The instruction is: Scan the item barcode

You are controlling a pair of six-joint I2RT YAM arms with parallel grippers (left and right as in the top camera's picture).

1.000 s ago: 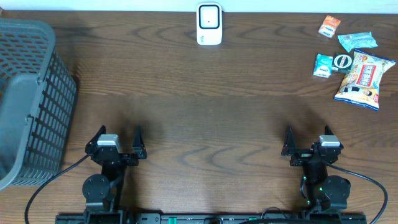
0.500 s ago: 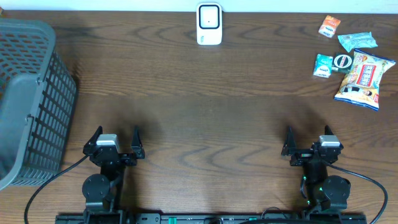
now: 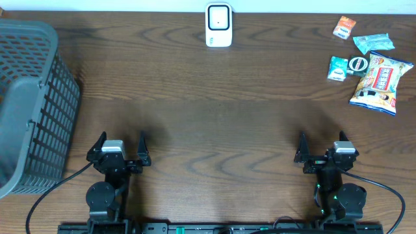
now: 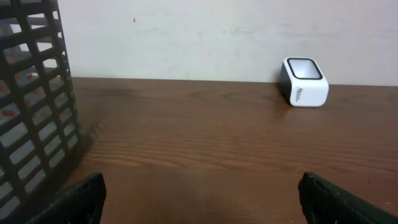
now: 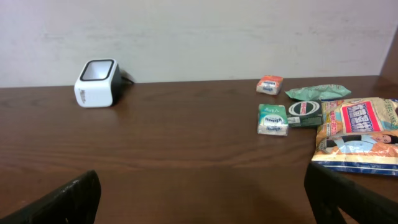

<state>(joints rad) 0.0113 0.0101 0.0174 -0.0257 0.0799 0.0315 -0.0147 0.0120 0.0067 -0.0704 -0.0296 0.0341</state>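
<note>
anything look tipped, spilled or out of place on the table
Nothing stands out. The scanner stands upright at the far edge, the basket upright at the left, the packets in a loose cluster far right. The left gripper and right gripper are open and empty.

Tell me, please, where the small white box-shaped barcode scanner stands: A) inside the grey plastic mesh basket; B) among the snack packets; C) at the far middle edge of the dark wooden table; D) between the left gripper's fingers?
C: the small white box-shaped barcode scanner stands alone at the far middle edge of the dark wooden table.
</note>
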